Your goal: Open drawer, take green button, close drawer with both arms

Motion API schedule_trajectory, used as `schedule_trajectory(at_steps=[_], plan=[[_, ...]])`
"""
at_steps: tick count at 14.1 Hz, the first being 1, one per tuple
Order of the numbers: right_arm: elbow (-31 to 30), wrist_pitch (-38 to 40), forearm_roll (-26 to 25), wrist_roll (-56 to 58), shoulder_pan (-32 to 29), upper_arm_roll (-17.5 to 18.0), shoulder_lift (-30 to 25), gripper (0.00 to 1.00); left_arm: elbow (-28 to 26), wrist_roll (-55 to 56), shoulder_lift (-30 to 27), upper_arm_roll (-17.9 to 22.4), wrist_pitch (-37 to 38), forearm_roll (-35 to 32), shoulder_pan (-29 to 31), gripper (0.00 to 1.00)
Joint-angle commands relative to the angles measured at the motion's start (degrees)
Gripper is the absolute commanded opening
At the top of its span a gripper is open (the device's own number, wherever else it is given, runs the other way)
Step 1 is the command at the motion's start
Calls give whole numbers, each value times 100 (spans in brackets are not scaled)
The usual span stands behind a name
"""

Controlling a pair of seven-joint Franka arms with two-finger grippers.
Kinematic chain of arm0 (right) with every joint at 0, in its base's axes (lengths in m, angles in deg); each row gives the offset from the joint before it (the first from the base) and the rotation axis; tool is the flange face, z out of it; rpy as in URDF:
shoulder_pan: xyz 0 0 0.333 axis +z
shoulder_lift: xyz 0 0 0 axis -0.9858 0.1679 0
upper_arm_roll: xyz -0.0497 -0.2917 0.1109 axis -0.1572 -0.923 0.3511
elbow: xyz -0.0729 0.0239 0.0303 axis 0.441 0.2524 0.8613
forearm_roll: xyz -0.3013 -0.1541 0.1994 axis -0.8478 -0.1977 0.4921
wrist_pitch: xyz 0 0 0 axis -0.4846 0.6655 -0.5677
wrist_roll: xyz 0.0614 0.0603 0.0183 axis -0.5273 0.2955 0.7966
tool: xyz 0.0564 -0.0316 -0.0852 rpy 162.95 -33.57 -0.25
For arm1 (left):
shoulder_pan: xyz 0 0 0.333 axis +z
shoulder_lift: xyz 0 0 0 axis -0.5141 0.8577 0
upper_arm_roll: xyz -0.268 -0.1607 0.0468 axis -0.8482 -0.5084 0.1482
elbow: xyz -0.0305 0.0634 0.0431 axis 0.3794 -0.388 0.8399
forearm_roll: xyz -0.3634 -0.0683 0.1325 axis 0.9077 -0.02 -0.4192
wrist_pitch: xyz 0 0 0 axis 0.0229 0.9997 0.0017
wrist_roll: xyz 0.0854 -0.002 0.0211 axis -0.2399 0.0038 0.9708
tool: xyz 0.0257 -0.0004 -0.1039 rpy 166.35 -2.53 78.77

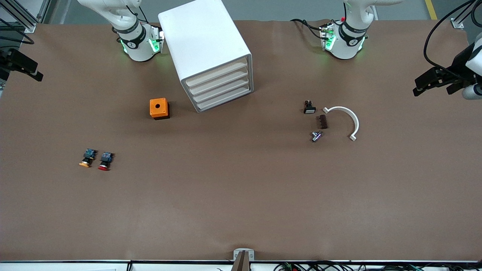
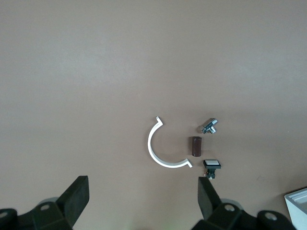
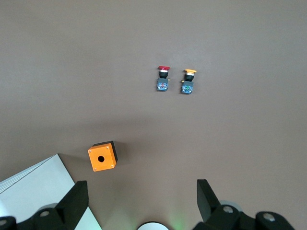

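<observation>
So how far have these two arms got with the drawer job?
Nothing looks done. All four drawers of the white cabinet sit shut, and no green button shows. Nothing is in hand: the left gripper waits open, high over the white curved clip, and the right gripper waits open over the orange box. Opening a drawer, taking the button and closing it all remain.

Brown matte table point(image 1: 241, 195) fills the scene under even, soft light; grey floor point(image 1: 286, 9) with a yellow line point(image 1: 431, 9) shows past its top edge.
</observation>
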Motion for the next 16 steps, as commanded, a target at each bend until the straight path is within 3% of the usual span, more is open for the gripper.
schedule_trajectory(at_steps=[1,11,16], plan=[[128,60,-84,-56,1,-11,53,100,129,-134,48,-10,123,36,31,100],[128,51,-92,-56,1,-2,53,100,112,-47,180,-10,132,45,22,100],[137,51,-84,-65,19,-3,53,100,121,15,741,-19,141,54,-22,100]])
